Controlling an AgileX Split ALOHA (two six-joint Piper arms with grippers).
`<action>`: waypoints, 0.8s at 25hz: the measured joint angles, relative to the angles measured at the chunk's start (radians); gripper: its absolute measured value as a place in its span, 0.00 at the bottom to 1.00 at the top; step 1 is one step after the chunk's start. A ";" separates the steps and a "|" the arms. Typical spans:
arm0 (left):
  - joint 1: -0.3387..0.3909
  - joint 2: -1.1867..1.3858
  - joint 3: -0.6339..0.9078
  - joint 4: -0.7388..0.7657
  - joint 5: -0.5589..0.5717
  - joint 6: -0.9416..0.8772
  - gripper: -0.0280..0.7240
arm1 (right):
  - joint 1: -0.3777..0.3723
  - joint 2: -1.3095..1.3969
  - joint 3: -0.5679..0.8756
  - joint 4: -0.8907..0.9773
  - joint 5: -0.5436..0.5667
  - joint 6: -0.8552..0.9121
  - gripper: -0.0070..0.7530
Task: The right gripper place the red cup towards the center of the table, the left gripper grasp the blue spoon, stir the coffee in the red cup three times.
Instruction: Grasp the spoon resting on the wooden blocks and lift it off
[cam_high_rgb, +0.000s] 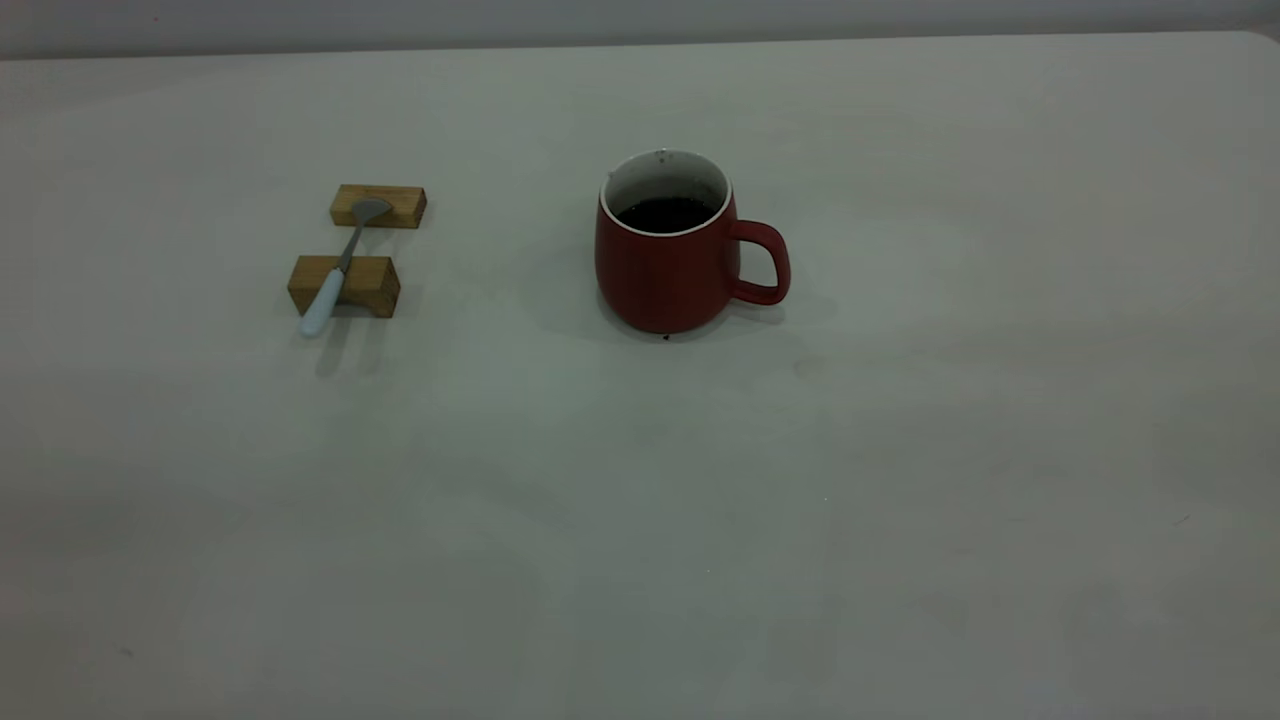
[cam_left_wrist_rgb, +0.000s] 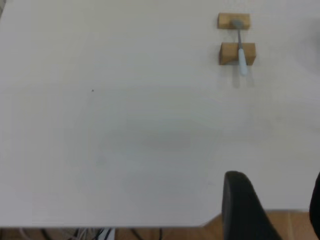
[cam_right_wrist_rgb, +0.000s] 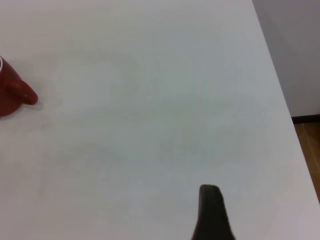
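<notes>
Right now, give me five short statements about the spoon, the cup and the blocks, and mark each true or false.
1. The blue spoon lies across two wooden blocks. True.
2. The red cup is tipped on its side. False: it stands upright on the table.
3. The cup holds dark coffee. True.
4. The spoon's bowl sits inside the cup. False: the bowl rests on the far block, well apart from the cup.
5. A tool is gripping the cup's handle. False: nothing touches the handle; the exterior view shows no arm at all, and each wrist view shows only a dark finger or two over table that is bare there.
</notes>
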 joint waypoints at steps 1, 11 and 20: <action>0.000 0.000 0.001 -0.009 -0.004 0.000 0.58 | 0.000 0.000 0.000 0.000 0.000 0.000 0.77; 0.000 0.112 0.001 -0.054 -0.037 -0.023 0.66 | 0.000 0.000 0.000 0.000 0.000 0.000 0.77; 0.000 0.573 -0.057 -0.056 -0.176 -0.023 0.78 | 0.000 0.000 0.000 0.000 0.000 0.000 0.77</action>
